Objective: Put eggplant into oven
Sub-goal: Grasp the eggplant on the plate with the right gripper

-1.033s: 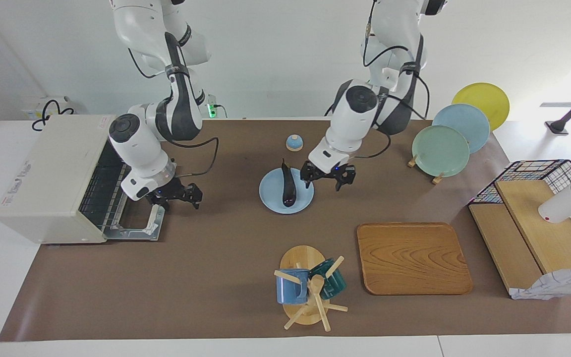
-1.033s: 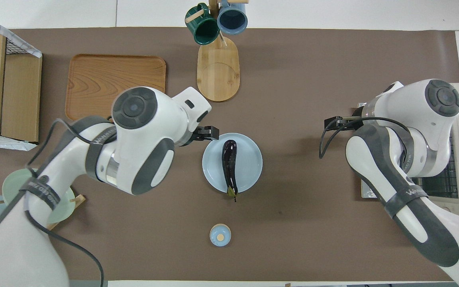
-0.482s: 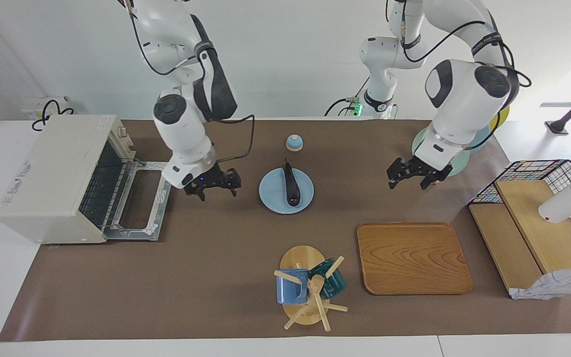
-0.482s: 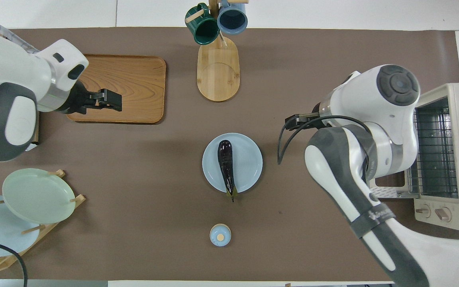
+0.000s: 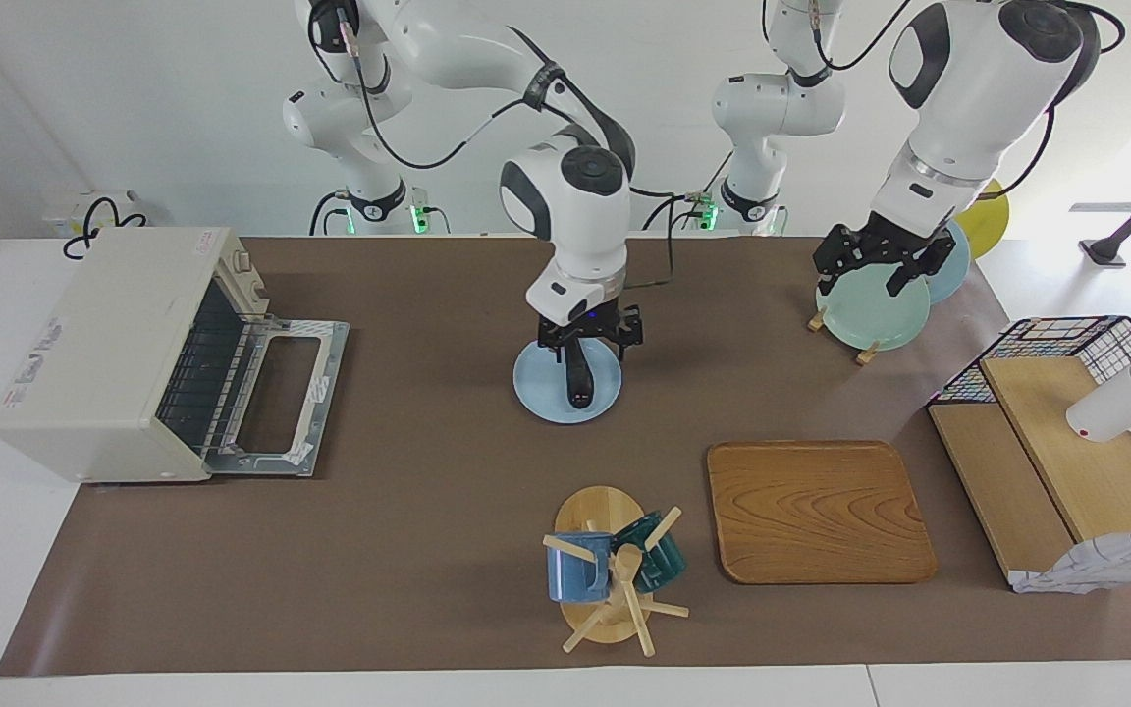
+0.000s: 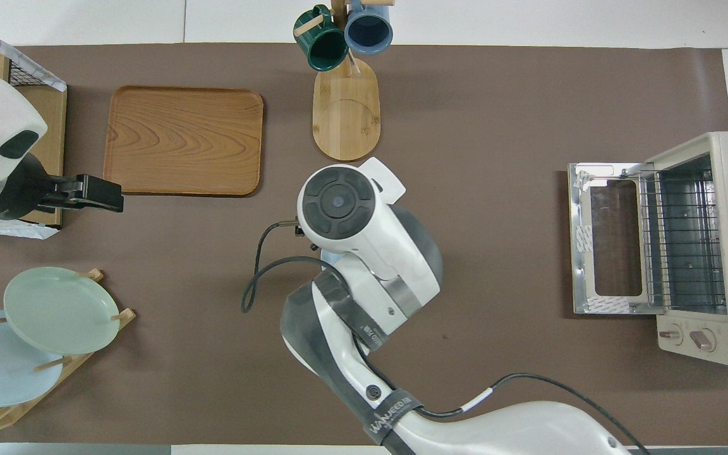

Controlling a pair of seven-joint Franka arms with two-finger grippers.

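eggplant (image 5: 577, 378): lying on the pale blue plate (image 5: 536, 393) mid-table, only its rounded end pokes out under the gripper
right gripper (image 5: 590, 336): right over the eggplant, fingers spread apart on either side of it, can't say if they touch
oven (image 5: 99, 349): at the right arm's end of the table, door flopped down open, rack showing
left gripper (image 5: 872, 257): up beside the wooden tray, fingers apart, holding nothing

Wooden tray (image 5: 819, 511), mug tree (image 5: 613, 579) — blue and green mugs, plate rack (image 5: 870, 299), wire basket (image 5: 1066, 344), blue plate (image 5: 538, 393)
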